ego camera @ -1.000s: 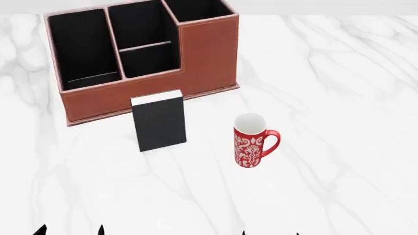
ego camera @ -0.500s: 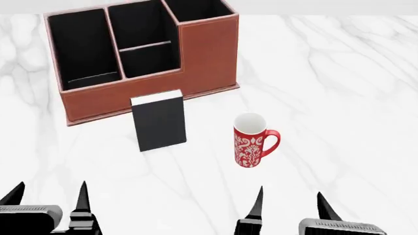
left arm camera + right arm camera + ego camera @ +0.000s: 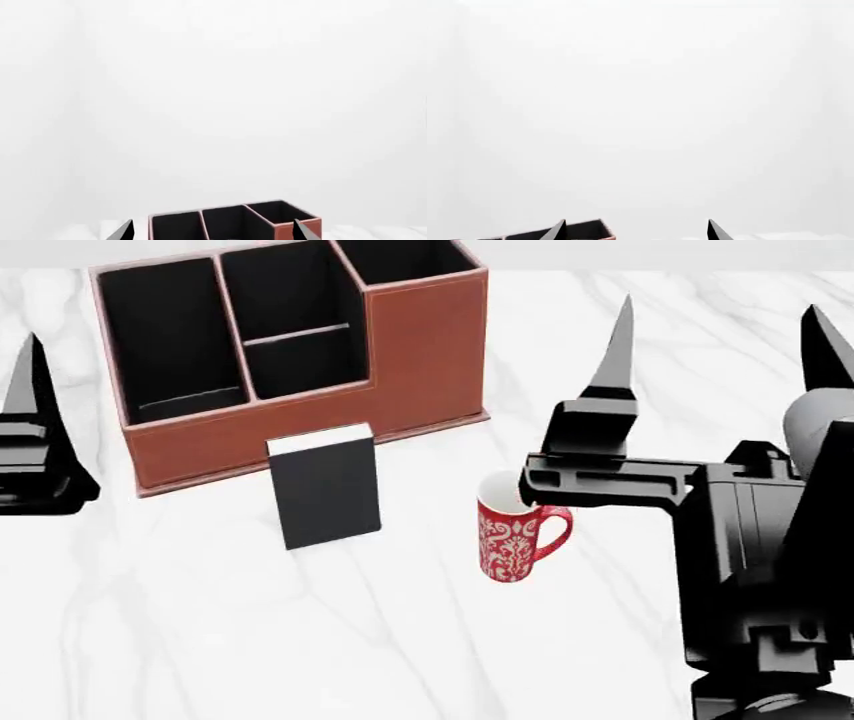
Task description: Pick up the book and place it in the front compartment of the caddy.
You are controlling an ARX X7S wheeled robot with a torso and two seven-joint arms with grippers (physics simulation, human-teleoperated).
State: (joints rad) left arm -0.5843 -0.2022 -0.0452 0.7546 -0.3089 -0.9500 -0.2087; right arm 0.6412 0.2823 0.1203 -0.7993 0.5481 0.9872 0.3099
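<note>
White marble table (image 3: 400,640), blank white walls beyond. The book (image 3: 324,492) stands upright just in front of the caddy (image 3: 287,360), the red patterned mug (image 3: 514,528) to its right. Both arms have shot upward since half a second ago: right gripper (image 3: 714,340) spread wide and empty, left gripper (image 3: 210,231) likewise apart. No readable writing.

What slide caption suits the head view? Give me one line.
Both open end effectors, left and right, raised above the marble table; book upright before the caddy, mug beside.
</note>
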